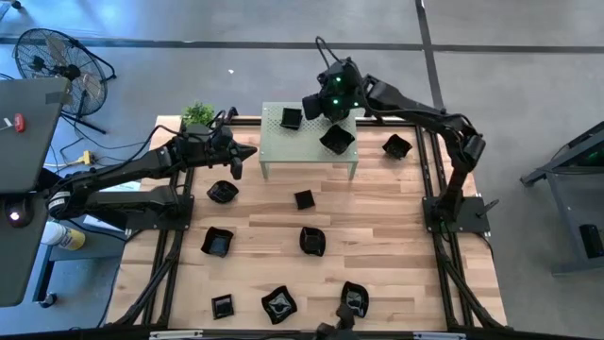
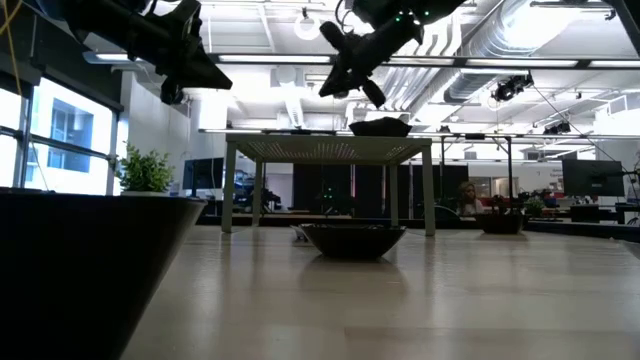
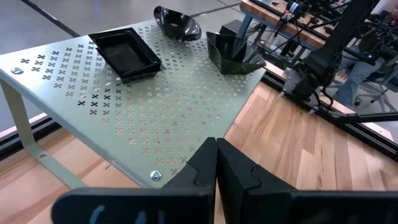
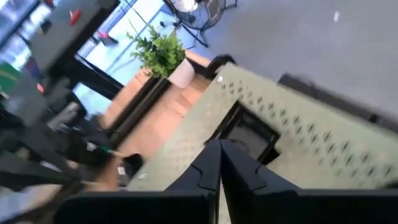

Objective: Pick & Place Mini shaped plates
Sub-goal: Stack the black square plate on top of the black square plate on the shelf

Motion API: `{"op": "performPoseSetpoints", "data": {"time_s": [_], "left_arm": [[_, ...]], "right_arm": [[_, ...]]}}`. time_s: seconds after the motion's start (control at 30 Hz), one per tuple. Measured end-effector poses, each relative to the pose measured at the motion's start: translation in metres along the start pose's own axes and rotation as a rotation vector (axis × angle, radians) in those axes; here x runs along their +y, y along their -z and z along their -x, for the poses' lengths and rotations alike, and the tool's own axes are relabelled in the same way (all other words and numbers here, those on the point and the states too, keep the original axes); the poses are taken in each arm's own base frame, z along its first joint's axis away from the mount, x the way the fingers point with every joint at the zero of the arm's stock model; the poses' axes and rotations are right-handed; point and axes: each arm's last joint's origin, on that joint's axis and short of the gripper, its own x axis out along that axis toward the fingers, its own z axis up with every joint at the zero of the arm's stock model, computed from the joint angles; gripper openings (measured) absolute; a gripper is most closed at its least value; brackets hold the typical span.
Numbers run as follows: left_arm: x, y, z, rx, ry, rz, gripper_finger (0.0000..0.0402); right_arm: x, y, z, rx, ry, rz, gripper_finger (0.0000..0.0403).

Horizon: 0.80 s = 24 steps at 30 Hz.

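Right end effector, fingers together, hovers tilted above perforated shelf; left end effector likewise together.

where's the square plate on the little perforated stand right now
In the high view the square plate sits on the pale perforated stand, near its far left corner, just left of the right gripper above the stand.

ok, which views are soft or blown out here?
Right wrist view: motion-blurred throughout, the perforated shelf and potted plant smeared. Low view: ceiling lights blown out, arms and the near plate silhouetted, a dark unfocused mass filling the lower left. Left wrist view: sharp, glare on the rounded plate. High view: even.
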Motion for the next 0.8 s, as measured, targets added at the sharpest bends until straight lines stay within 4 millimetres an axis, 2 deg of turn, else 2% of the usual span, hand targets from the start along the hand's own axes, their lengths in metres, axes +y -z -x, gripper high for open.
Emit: {"op": "performPoseSetpoints", "data": {"time_s": [0.13,0.3,0.57,0.8], "left_arm": [[0.0,0.0,0.0,0.0,-0.001,0.0,0.0001],[0.0,0.0,0.0,0.0,-0.003,0.0,0.0001],[0.0,0.0,0.0,-0.001,-0.002,0.0,0.0001],[0.0,0.0,0.0,-0.001,-0.002,0.001,0.0001]], "right_arm": [[0.003,-0.008,-0.005,-0.024,0.014,0.181,0.0005],[-0.01,-0.017,-0.01,-0.016,0.051,0.29,0.0026],[-0.028,-0.009,-0.037,0.056,0.033,0.354,0.01],[-0.038,-0.001,-0.053,0.097,0.038,0.359,0.0113]]}}
